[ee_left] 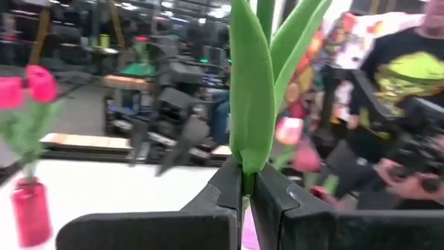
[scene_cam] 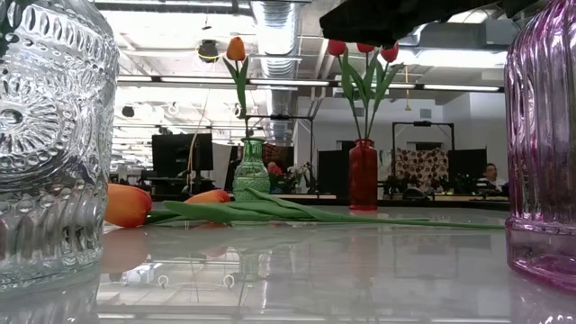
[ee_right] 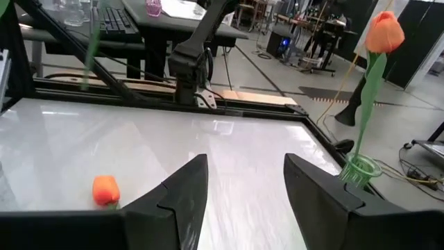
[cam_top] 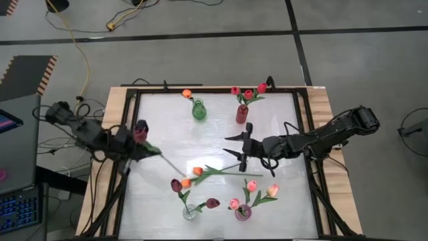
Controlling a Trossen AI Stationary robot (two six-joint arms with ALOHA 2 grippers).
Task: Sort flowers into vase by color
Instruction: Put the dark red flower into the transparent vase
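My left gripper (cam_top: 138, 146) is at the table's left edge, shut on a dark maroon tulip (cam_top: 140, 130), whose green leaves (ee_left: 251, 90) rise from the fingers. My right gripper (cam_top: 229, 145) hangs open over the table's middle with nothing between its fingers (ee_right: 182, 194). Two orange tulips (cam_top: 192, 176) lie flat on the table beside it, toward the near edge. A green vase (cam_top: 198, 111) holds an orange tulip. Red tulips stand in a red vase (cam_top: 241, 114), maroon ones in a clear vase (cam_top: 190, 213), pink ones in a purple vase (cam_top: 243, 213). My left gripper pinches the maroon tulip between its two fingers at the base of its leaves (ee_left: 244, 172). The fingers are level and lie across the stem. The head (cam_top: 140, 130) points toward the far edge and the thin stem (cam_top: 171, 163) slants away toward the table's middle, off the table.
A dark frame (cam_top: 304, 134) runs round the white tabletop. The green and red vases stand at the far side, the clear and purple ones at the near edge. A person (ee_left: 402, 83) is in the room beyond the table. The two loose orange tulips lie between the vase pairs.
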